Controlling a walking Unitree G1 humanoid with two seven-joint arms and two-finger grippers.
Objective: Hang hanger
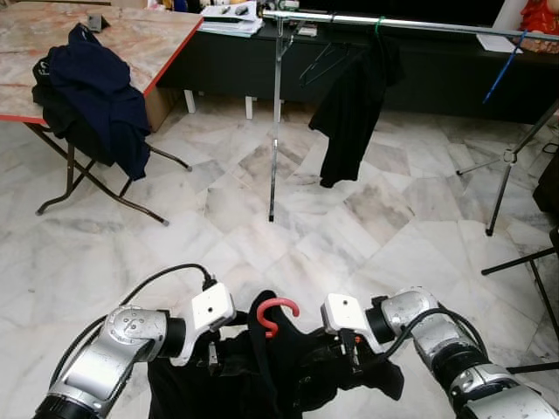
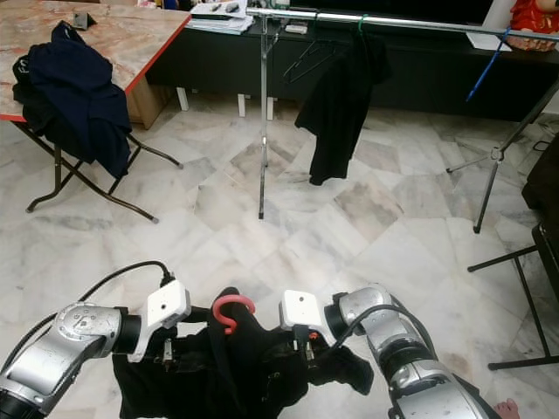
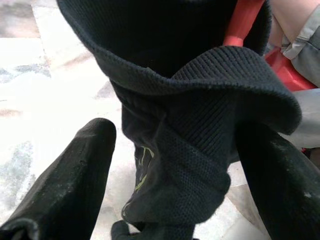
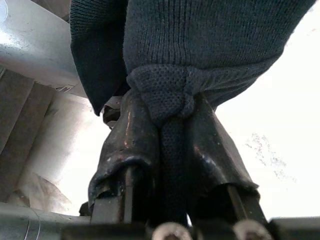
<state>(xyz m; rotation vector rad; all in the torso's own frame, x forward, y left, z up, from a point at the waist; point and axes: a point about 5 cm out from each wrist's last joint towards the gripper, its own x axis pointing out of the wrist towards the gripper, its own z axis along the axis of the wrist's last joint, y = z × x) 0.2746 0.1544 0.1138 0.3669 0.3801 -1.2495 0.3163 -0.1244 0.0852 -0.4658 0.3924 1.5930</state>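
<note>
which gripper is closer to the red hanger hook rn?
About even, left perhaps slightly nearer. The left gripper sits just left of the red hanger hook; the right gripper, shut on the black garment, sits just right.

This looks like a room in a home. The floor (image 1: 218, 218) is shiny marble tiles. A folding table (image 1: 131, 44) has dark clothes (image 1: 96, 96) on it, and a clothes rail (image 1: 384, 24) holds a black garment (image 1: 349, 113).

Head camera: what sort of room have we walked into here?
Most likely a living area in a home, set up for laundry. A metal clothes rail carries a hung black garment, a folding table holds dark clothes, and the floor is polished marble.
</note>
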